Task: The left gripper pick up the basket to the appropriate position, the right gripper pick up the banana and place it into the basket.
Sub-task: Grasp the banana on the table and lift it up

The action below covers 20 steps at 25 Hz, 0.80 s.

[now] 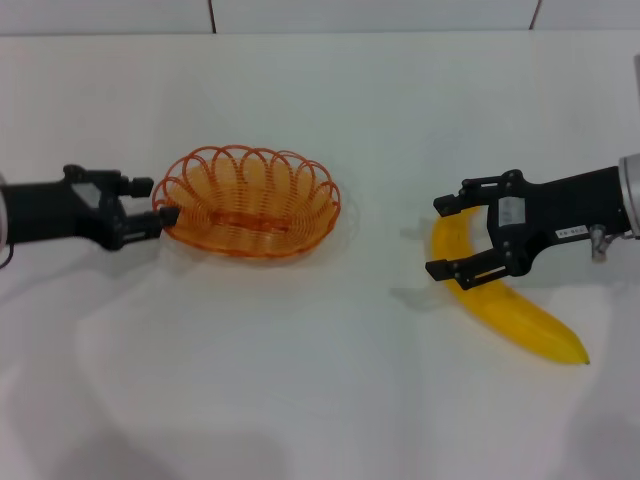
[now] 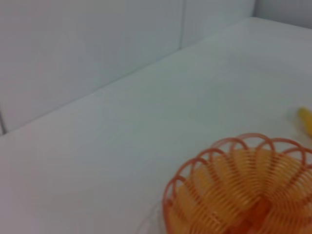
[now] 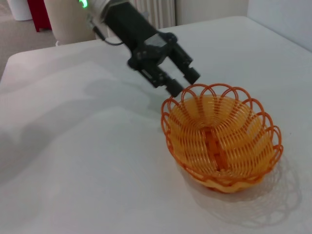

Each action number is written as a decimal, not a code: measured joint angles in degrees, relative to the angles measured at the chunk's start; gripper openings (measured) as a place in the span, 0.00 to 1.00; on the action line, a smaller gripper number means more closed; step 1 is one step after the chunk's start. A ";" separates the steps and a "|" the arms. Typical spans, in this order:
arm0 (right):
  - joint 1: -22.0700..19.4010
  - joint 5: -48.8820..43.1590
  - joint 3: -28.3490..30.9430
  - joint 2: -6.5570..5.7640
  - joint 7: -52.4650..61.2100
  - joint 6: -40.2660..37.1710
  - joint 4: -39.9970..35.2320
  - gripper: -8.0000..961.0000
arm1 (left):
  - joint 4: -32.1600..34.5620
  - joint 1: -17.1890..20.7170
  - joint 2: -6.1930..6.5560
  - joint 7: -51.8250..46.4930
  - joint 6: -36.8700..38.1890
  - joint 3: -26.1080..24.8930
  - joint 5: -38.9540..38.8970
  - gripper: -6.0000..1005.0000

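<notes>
The orange wire basket (image 1: 250,205) stands on the white table, left of centre; it also shows in the left wrist view (image 2: 243,192) and the right wrist view (image 3: 222,139). My left gripper (image 1: 155,200) is open at the basket's left rim, with its fingertips right by the wire; it also shows in the right wrist view (image 3: 184,82). I cannot tell whether it touches. The yellow banana (image 1: 515,312) lies flat on the table at the right. My right gripper (image 1: 445,237) is open, with its fingers above the banana's upper part.
The white table (image 1: 320,400) runs back to a pale wall (image 1: 320,12). The banana's tip (image 2: 305,119) shows beyond the basket in the left wrist view. Beyond the table's left edge, a red object (image 3: 39,12) stands on the floor.
</notes>
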 joint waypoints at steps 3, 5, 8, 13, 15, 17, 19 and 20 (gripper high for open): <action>0.00 0.02 -0.03 0.07 0.84 1.12 -0.32 0.93 | -0.49 3.21 -0.15 7.56 1.58 0.00 -4.72 0.54; -0.23 0.05 -0.02 0.10 2.11 2.53 -1.19 0.93 | -1.13 5.22 -0.17 12.70 3.28 0.00 -8.85 0.54; -1.36 0.11 -0.88 0.30 5.60 3.33 -3.90 0.92 | -2.34 8.18 -0.02 19.25 6.64 -0.01 -14.79 0.54; -5.57 1.95 -8.35 0.54 14.02 3.70 -13.09 0.92 | -2.99 10.28 0.10 22.16 9.14 -0.13 -17.83 0.54; -8.47 2.86 -14.28 0.55 19.26 4.69 -19.12 0.92 | -4.85 10.55 0.24 22.35 9.40 -0.40 -18.00 0.54; -11.50 2.86 -20.37 0.53 24.92 6.55 -25.46 0.92 | -5.64 10.56 0.27 22.49 9.21 -0.50 -17.86 0.54; -14.18 1.71 -26.22 0.42 30.81 8.10 -31.27 0.92 | -6.44 10.55 0.26 22.90 9.03 -0.45 -17.72 0.54; -15.17 0.82 -28.61 0.38 33.32 8.36 -33.84 0.92 | -6.71 10.55 0.26 23.11 8.94 -0.41 -17.70 0.54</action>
